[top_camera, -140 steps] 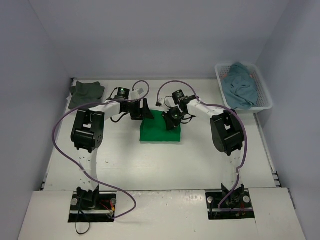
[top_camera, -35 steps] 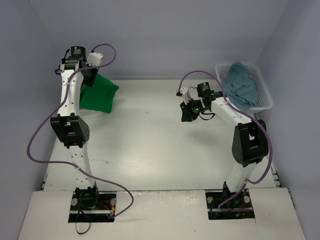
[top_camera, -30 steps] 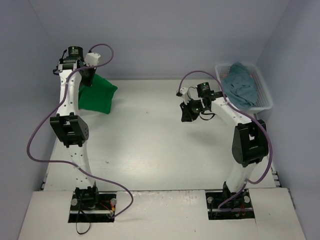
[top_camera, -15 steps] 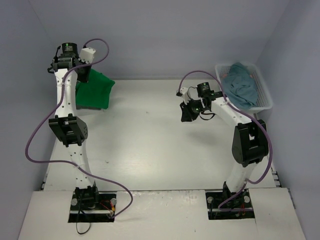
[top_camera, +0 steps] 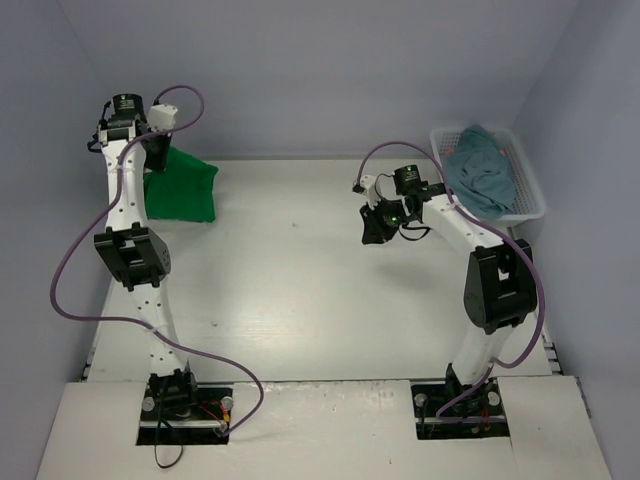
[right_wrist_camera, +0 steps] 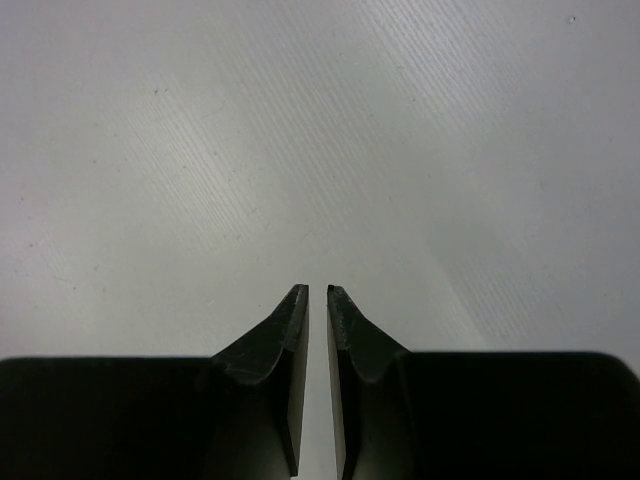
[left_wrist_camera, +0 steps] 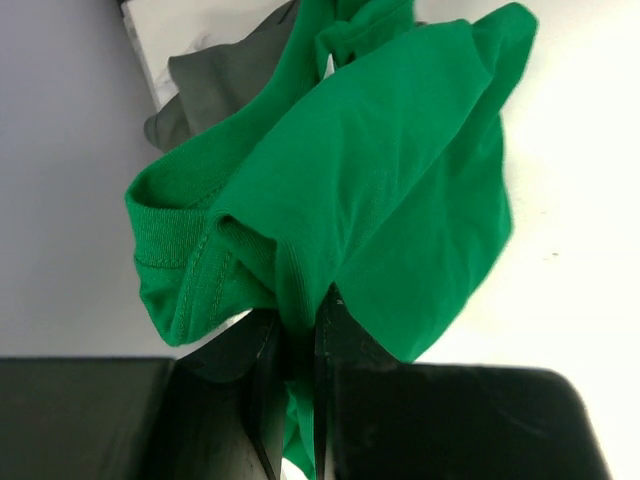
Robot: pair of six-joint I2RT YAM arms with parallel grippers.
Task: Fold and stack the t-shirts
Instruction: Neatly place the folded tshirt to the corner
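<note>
My left gripper (top_camera: 158, 152) is shut on a fold of the bright green t-shirt (top_camera: 185, 190), which hangs bunched over the table's back left corner. In the left wrist view the green t-shirt (left_wrist_camera: 400, 180) is pinched between the fingers of the left gripper (left_wrist_camera: 300, 310). The dark grey-green t-shirt (left_wrist_camera: 225, 80) lies beneath it against the wall. My right gripper (top_camera: 375, 228) hovers over bare table right of centre. In its wrist view the right gripper (right_wrist_camera: 318, 290) shows only a thin slit between its jaws, with nothing in it. A teal-blue t-shirt (top_camera: 483, 175) lies crumpled in the basket.
A white mesh basket (top_camera: 530, 195) stands at the back right corner against the wall. Grey walls close in the table (top_camera: 300, 300) at the left, back and right. Purple cables loop from both arms.
The left arm has carried the green t-shirt further left towards the back left corner. The right arm has not moved.
</note>
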